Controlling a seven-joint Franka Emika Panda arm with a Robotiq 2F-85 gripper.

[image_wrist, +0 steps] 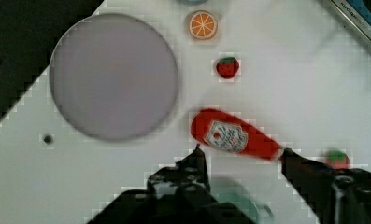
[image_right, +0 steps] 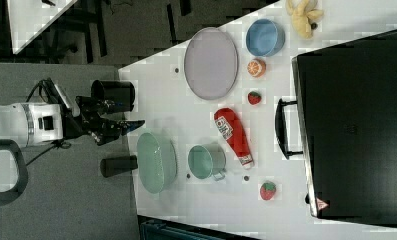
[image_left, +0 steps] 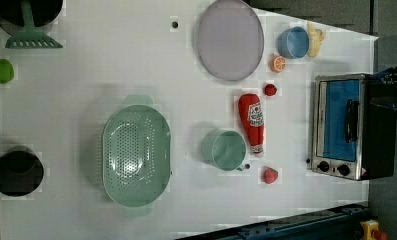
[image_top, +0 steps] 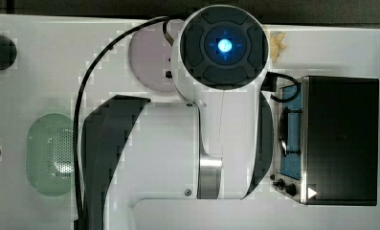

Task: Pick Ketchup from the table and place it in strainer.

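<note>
Approach is the step in hand: the fingers stand wide apart and empty, hovering well above the desk, with nothing gripped yet. Seen from the wrist, the ketchup bottle lies on its side just beyond the fingertips, its long axis running roughly across the gap between them. The next move, as I judge it, calls for a straight descent and perhaps a turn of the wrist so the fingers close across the bottle's narrower width, not its length.

Room is tight on one side: in the left view the bottle lies just beside the green cup, with one strawberry near its fat end and another near its cap. The strainer sits empty beyond the cup, with open desk around it and the toaster oven well apart.
</note>
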